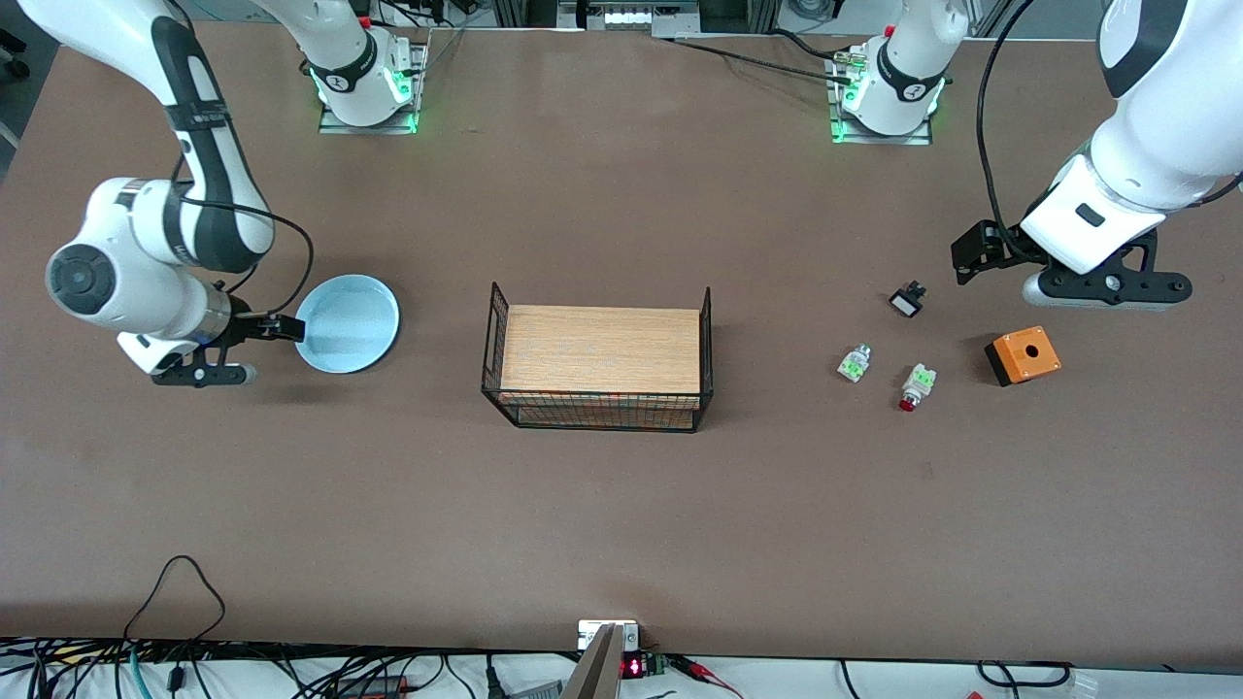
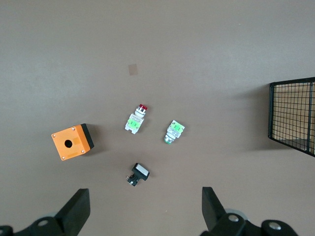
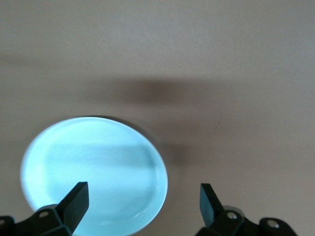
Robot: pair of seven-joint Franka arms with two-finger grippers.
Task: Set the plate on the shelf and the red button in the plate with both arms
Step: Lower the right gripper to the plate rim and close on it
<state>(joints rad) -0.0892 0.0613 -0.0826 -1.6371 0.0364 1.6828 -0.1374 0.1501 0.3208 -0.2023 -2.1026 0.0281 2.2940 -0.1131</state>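
Observation:
The light blue plate (image 1: 347,323) lies on the table toward the right arm's end. It also shows in the right wrist view (image 3: 93,167). My right gripper (image 1: 204,374) hangs open and empty above the table beside the plate, and its wrist view (image 3: 143,190) shows the plate's rim between the fingers. The red button (image 1: 914,386) lies on its side toward the left arm's end, and shows in the left wrist view (image 2: 135,119). My left gripper (image 1: 1107,288) is open and empty in the air, off to the side of the button (image 2: 145,195).
A whitish-green switch (image 1: 854,363) lies beside the red button. A black switch (image 1: 907,300) lies farther from the camera. An orange box with a hole (image 1: 1023,355) lies toward the left arm's end. A wire basket (image 1: 602,408) topped by a wooden board stands mid-table.

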